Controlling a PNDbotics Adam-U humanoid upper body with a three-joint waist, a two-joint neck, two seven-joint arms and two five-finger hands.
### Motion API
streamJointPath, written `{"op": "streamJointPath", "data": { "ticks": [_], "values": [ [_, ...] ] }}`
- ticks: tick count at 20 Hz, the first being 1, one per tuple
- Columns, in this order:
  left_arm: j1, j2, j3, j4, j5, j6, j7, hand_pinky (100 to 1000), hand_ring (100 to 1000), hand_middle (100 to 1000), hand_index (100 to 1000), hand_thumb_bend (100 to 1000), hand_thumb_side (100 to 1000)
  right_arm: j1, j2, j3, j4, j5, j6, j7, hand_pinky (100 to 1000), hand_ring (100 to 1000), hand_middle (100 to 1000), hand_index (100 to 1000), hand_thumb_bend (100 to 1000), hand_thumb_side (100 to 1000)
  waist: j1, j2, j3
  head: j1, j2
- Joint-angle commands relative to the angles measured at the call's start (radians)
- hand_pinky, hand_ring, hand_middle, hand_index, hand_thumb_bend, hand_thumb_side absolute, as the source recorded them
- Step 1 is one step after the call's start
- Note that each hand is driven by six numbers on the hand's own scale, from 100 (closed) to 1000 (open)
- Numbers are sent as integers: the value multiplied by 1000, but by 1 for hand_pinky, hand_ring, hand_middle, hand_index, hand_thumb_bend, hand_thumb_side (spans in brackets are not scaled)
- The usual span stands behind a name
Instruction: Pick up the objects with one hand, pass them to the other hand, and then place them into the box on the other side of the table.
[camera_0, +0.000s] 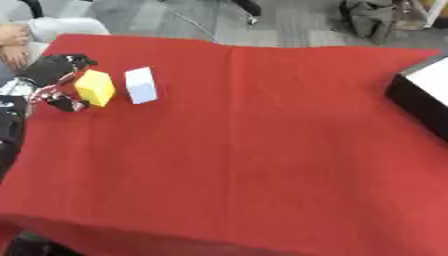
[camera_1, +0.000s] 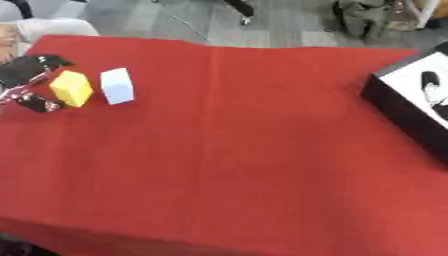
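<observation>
1. Step in hand: first pick-up. The left hand (camera_0: 54, 80) is reaching for the yellow block (camera_0: 94, 87) at the far left of the red tablecloth (camera_0: 245, 150).
2. The white block (camera_0: 141, 85) is standing just beside it, not yet taken.
3. Next, imo: lifting, then passing twd the right side; the black box (camera_1: 411, 112) is waiting at the right edge. The right hand is not showing.

Matt red cloth (camera_0: 245, 150) covers the table; yellow block (camera_0: 94, 87) looks smooth.

Left hand (camera_0: 54, 80) sits at the table's far left edge, arm coming in from the left side. Fingers spread open beside a yellow block (camera_0: 94, 87), thumb below, fingers above. Black hand, silver and red at the wrist. Right hand out of view.
</observation>
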Motion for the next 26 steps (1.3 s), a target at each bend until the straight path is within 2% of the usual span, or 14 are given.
{"op": "streamJointPath", "data": {
  "ticks": [1,6,9,11,12,13,14,15,18,21,22,23,26],
  "values": [
    [-14,45,-18,18,17,19,68,754,768,804,910,476,100,-6,-9,-7,-21,-17,4,-12,750,736,779,981,414,676,0,-8,-3,28,-2],
    [-10,34,-33,39,33,48,173,763,794,846,938,485,100,1,-2,-5,-14,-34,6,-20,746,731,773,981,398,684,-1,-4,-11,36,-18],
    [-14,34,-56,72,26,43,179,762,796,849,937,461,100,3,1,-5,-10,-44,8,-25,743,728,770,980,389,689,-2,-1,-16,38,-24],
    [-17,33,-73,98,21,37,159,733,752,799,894,391,100,5,5,-5,-8,-51,9,-29,740,725,768,981,382,688,-3,1,-19,41,-25],
    [-18,32,-80,107,19,35,149,707,693,737,840,301,100,7,6,-4,-7,-53,9,-31,739,724,767,981,380,689,-3,2,-19,42,-25],
    [-19,30,-83,111,20,35,145,696,653,693,805,250,100,9,7,-4,-5,-56,10,-33,738,724,766,981,379,689,-3,2,-20,42,-25],
    [-19,29,-83,111,23,35,148,692,640,678,794,234,100,11,8,-5,-4,-57,10,-35,738,723,766,981,379,689,-3,2,-20,43,-23],
    [-19,28,-81,106,27,36,157,647,550,568,710,156,100,13,8,-5,-3,-59,11,-37,736,721,765,983,370,691,-3,2,-21,43,-21],
    [-16,27,-65,76,43,27,204,638,518,513,669,121,100,17,9,-3,-3,-64,10,-42,735,720,765,984,364,688,-2,-1,-20,41,-13],
    [-20,31,-42,21,50,-9,218,638,507,490,657,102,100,17,13,3,-9,-63,3,-45,733,718,764,984,356,685,1,-6,-16,35,-4],
    [-21,33,-28,-8,54,-29,210,637,503,483,653,100,100,16,15,7,-12,-63,-2,-45,733,719,764,983,401,715,2,-8,-13,31,-3],
    [-21,34,-11,-40,60,-50,195,635,497,474,649,100,100,16,17,11,-14,-62,-6,-44,734,720,764,983,354,686,3,-9,-11,26,-3],
    [-18,36,40,-156,101,-128,119,639,491,468,652,100,100,15,22,31,-29,-60,-27,-36,740,725,767,981,351,682,5,-14,-3,7,-3]
  ]
}}
